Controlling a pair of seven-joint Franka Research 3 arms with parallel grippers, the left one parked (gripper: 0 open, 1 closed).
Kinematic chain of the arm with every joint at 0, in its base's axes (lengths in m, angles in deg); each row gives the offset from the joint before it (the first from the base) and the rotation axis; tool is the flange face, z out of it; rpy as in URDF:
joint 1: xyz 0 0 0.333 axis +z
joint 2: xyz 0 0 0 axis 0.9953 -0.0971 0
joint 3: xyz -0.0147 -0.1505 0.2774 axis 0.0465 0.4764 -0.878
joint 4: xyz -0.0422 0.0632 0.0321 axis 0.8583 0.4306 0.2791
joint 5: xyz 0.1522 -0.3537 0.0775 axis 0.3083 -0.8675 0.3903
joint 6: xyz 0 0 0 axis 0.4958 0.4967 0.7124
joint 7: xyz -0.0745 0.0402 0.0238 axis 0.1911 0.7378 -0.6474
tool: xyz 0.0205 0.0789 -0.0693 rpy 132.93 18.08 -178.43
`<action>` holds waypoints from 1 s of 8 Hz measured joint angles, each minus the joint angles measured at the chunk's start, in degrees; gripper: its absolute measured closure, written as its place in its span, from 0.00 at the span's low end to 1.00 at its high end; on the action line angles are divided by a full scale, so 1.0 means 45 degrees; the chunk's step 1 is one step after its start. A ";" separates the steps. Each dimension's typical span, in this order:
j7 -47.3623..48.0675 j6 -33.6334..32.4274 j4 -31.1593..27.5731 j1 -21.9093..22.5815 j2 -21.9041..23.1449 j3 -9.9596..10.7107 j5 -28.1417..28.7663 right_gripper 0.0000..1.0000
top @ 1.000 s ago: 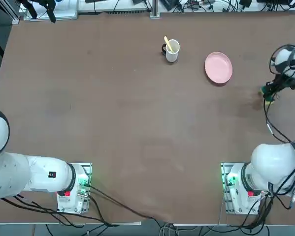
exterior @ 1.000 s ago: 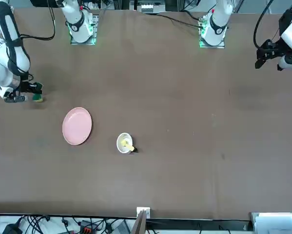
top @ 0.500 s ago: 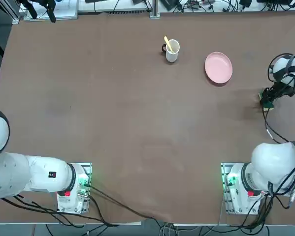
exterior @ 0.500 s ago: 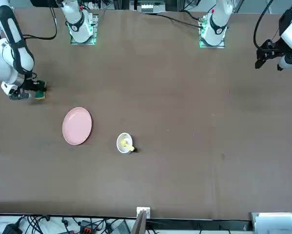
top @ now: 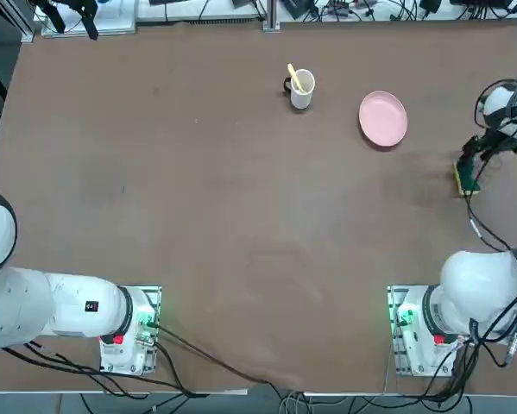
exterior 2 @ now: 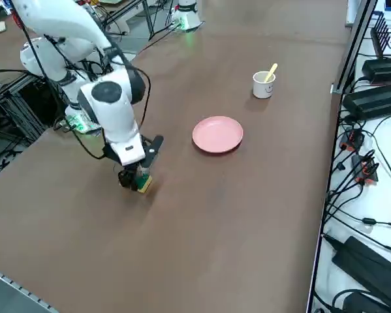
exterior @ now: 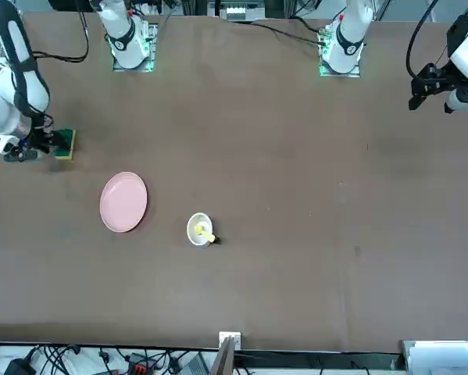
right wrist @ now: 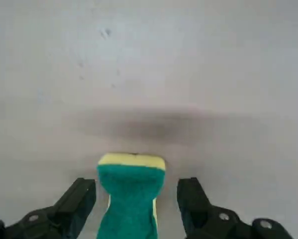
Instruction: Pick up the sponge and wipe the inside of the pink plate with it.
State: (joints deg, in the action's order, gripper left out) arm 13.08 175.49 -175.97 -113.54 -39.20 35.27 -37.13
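The right gripper (right wrist: pixel 136 201) has its two fingers wide apart, and we see the green and yellow sponge (right wrist: pixel 130 199) between them, not squeezed. Near them on the brown tabletop (top: pixel 241 216) we see the pink plate (top: pixel 383 119). Just past it, we spot a white mug (top: pixel 301 90) with a yellow utensil (top: pixel 294 76) inside.

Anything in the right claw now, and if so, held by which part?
Nothing held: the right claw is open, fingers apart around the green-and-yellow rectangular sponge, touching neither side.
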 joint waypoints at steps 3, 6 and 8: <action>0.0393 -0.2592 0.1798 0.0531 0.1183 -0.0511 0.0105 0.00; 0.2921 -0.4970 0.4515 0.2333 0.1223 -0.0601 0.0707 0.00; 0.4866 -0.5571 0.5432 0.3646 0.1108 -0.0639 0.0732 0.00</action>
State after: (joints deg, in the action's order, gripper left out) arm 34.98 150.42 -151.53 -97.13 -34.22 32.39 -33.83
